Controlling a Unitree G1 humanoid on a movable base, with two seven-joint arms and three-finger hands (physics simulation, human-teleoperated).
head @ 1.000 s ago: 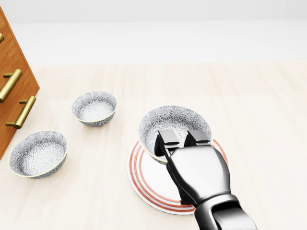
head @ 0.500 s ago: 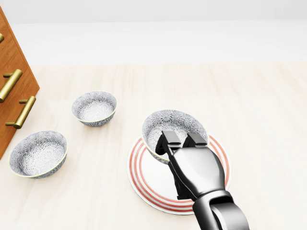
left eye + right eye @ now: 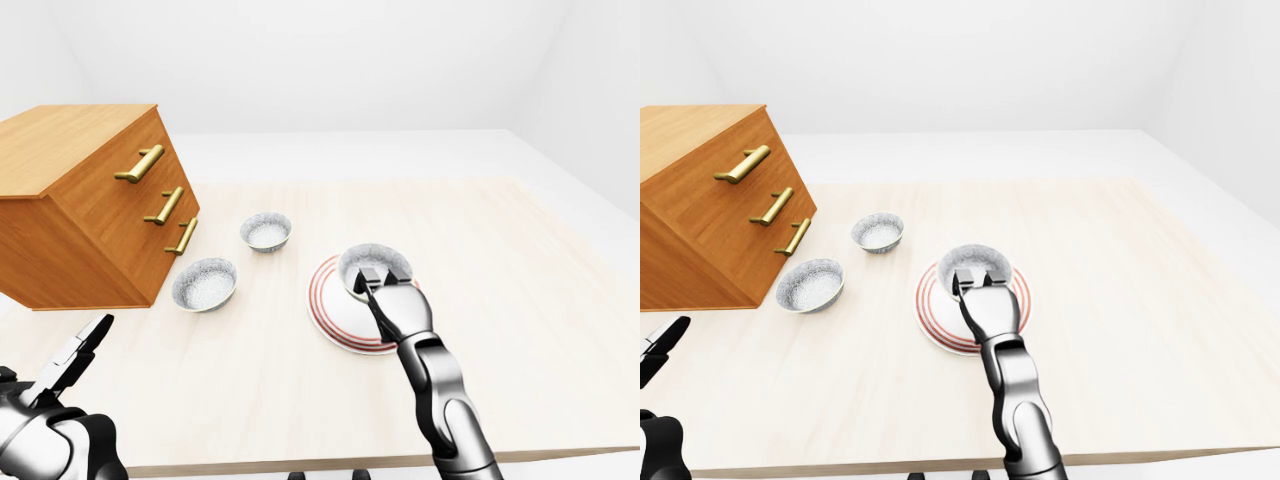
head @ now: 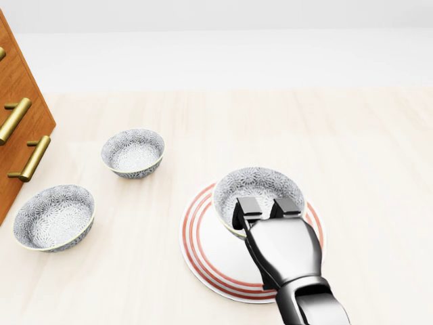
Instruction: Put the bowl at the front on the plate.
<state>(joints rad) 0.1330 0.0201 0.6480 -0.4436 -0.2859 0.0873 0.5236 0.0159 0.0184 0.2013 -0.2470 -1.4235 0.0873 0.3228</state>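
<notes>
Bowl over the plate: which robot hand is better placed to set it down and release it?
Right. The right robot hand grips the bowl by its lower rim, over the red-ringed plate. The left robot hand sits in the left-eye view's bottom-left corner, far from both, open and empty.

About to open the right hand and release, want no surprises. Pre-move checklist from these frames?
1. Bowl within the plate outline: not yet, it covers the red rings and reaches the plate's edge, toward the top in the head view.
2. Bowl seated on the plate, not hovering: cannot tell.
3. Bowl upright: ok.
4. Right hand gripping the bowl's lower rim: ok, fingers closed on it.
5. Other two bowls clear of the plate: ok, both to its left.
6. Left hand clear: ok, low at left-eye view's left.
</notes>
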